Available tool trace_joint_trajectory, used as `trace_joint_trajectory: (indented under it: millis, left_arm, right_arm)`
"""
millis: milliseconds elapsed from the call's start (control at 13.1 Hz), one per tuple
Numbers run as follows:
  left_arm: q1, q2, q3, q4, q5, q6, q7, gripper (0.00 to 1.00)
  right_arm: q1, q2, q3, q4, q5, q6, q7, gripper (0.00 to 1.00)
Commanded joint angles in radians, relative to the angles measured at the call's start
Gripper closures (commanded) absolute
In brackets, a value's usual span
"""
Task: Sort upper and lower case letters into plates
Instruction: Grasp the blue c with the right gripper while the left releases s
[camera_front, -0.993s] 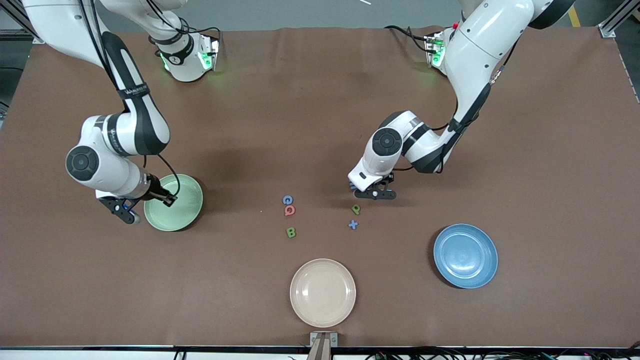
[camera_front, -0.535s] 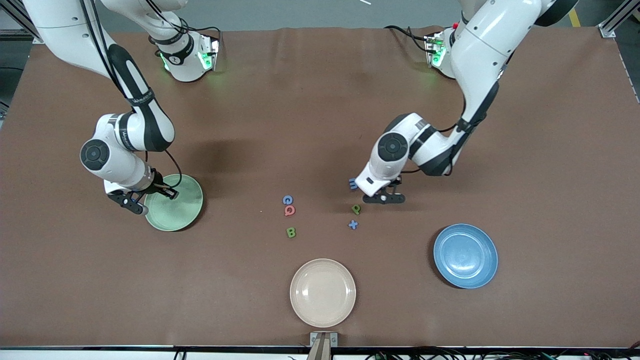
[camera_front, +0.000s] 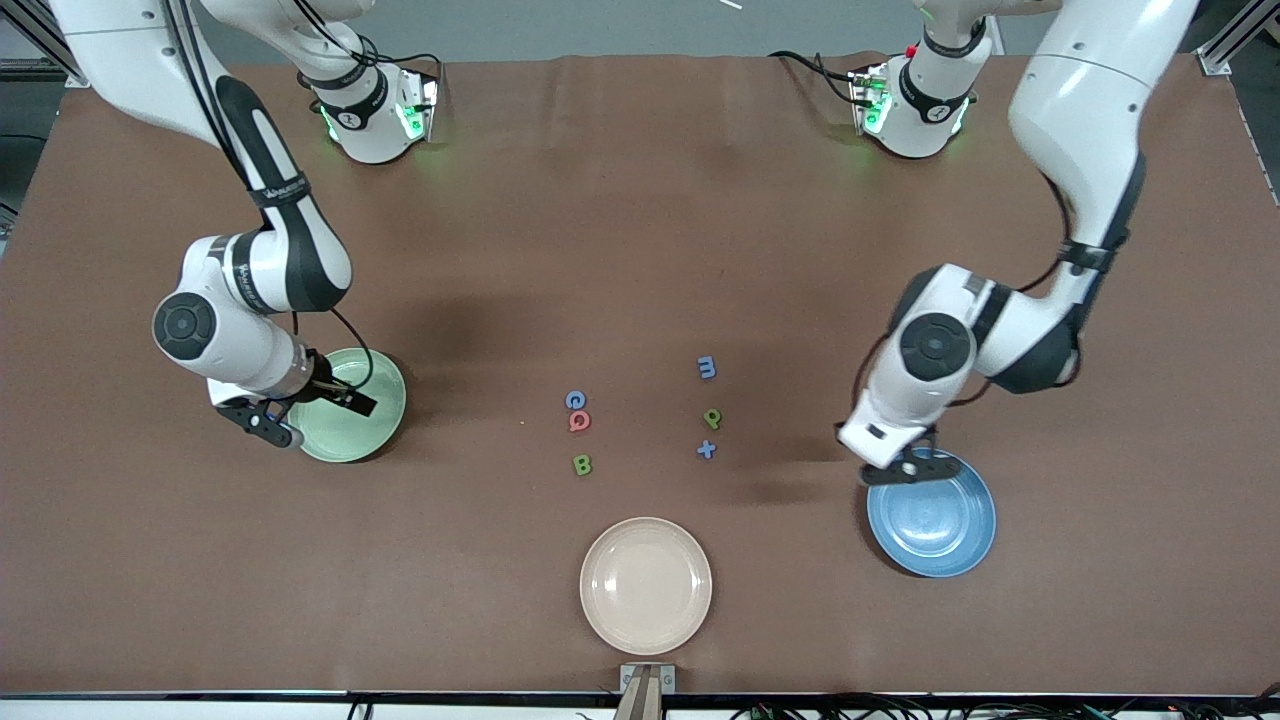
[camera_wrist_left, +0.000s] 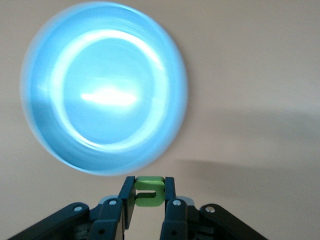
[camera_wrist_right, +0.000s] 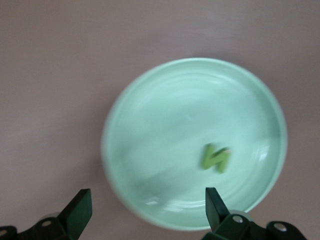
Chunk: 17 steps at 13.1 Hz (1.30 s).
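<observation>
My left gripper (camera_front: 905, 467) hangs over the rim of the blue plate (camera_front: 940, 525), on the side toward the loose letters. In the left wrist view it (camera_wrist_left: 150, 201) is shut on a small green letter (camera_wrist_left: 149, 191), with the blue plate (camera_wrist_left: 105, 87) ahead of it. My right gripper (camera_front: 310, 412) is over the mint green plate (camera_front: 382, 398) and stands open (camera_wrist_right: 147, 210). A green letter N (camera_wrist_right: 215, 158) lies in that plate (camera_wrist_right: 165, 120), apart from the fingers.
Loose letters lie mid-table: blue m (camera_front: 706, 367), green p (camera_front: 712, 418), blue x (camera_front: 706, 449), blue C (camera_front: 575, 400), red Q (camera_front: 578, 421), green B (camera_front: 581, 464). A cream-beige plate (camera_front: 645, 585) sits nearest the front camera.
My left arm has swung from the letters to the blue plate's rim, still shut on the green letter. My right gripper has opened over the green plate.
</observation>
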<state>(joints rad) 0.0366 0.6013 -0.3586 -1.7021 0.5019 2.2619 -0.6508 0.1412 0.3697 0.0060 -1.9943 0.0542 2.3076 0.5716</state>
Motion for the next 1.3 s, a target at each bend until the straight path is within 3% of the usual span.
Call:
trace_joint_trajectory:
  millis: [0,153,229,306,382,688,841,993,1223]
  left_arm:
    - [0.034,0.066,-0.008,0.068,0.052,-0.005,0.011,0.98]
    - [0.078,0.093,-0.008,0.076,0.049,0.001,0.049,0.9]
    - [0.103,0.098,-0.008,0.075,0.047,0.021,0.086,0.79]
    - [0.114,0.106,-0.008,0.072,0.044,0.039,0.109,0.36]
    - [0.124,0.106,-0.008,0.068,0.044,0.042,0.111,0.0]
    - [0.115,0.066,-0.034,0.041,0.037,0.03,0.071,0.0]
    - [0.117,0.049,-0.101,0.012,0.035,0.03,-0.033,0.0]
    - [0.109,0.051,-0.169,-0.028,0.037,0.031,-0.166,0.0]
    - [-0.013,0.064,-0.186,-0.03,0.037,0.033,-0.362,0.0]
  right_arm:
    - [0.121,0.108,-0.001,0.133,0.004,-0.016,0.054,0.0]
    - [0.225,0.191,-0.003,0.221,0.003,-0.001,0.086,0.0]
    - [0.253,0.221,-0.003,0.254,0.003,0.013,0.128,0.0]
    - [0.288,0.244,-0.003,0.282,0.001,0.021,0.184,0.0]
    - [0.323,0.265,-0.003,0.314,-0.002,0.021,0.218,0.0]
    - [0.432,0.314,-0.004,0.324,-0.03,0.121,0.208,0.0]
    - [0.449,0.333,-0.003,0.321,-0.101,0.15,0.2,0.0]
    - [0.466,0.35,-0.004,0.319,-0.111,0.162,0.202,0.01]
    - [0.471,0.362,-0.003,0.312,-0.106,0.167,0.205,0.08]
